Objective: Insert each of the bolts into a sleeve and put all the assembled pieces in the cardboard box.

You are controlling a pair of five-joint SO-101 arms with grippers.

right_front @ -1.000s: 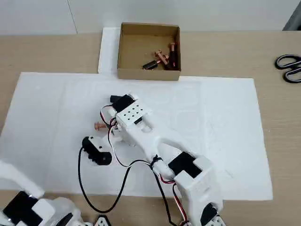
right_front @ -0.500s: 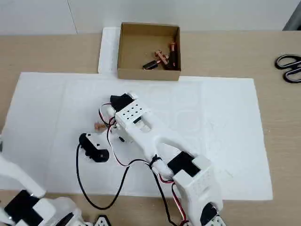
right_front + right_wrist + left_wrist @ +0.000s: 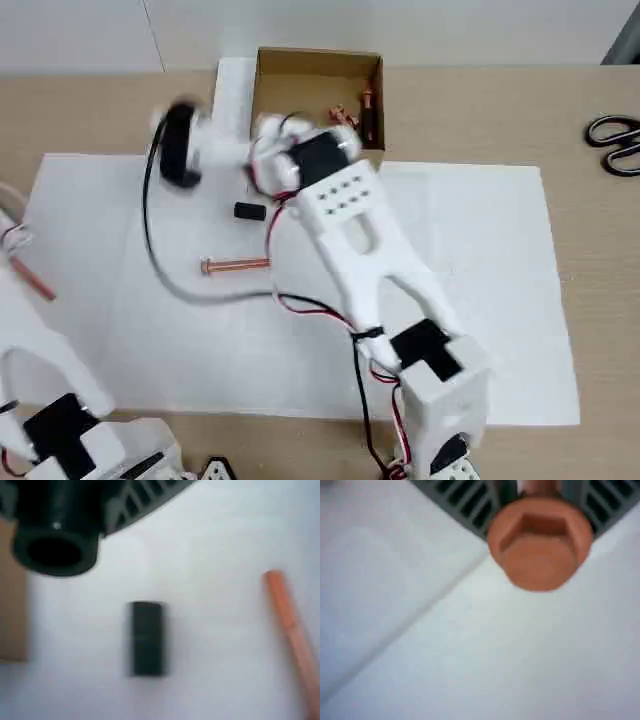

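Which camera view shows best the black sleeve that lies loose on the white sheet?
The right wrist view: the loose sleeve lies in mid-picture, whole and large, with a loose bolt beside it. The high view shows this sleeve small, next to the right arm. The left wrist view faces a held bolt's head instead.

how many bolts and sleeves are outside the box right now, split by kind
bolts: 2, the lying bolt on the paper and the held bolt
sleeves: 2, the lying sleeve on the paper and the held sleeve
total: 4
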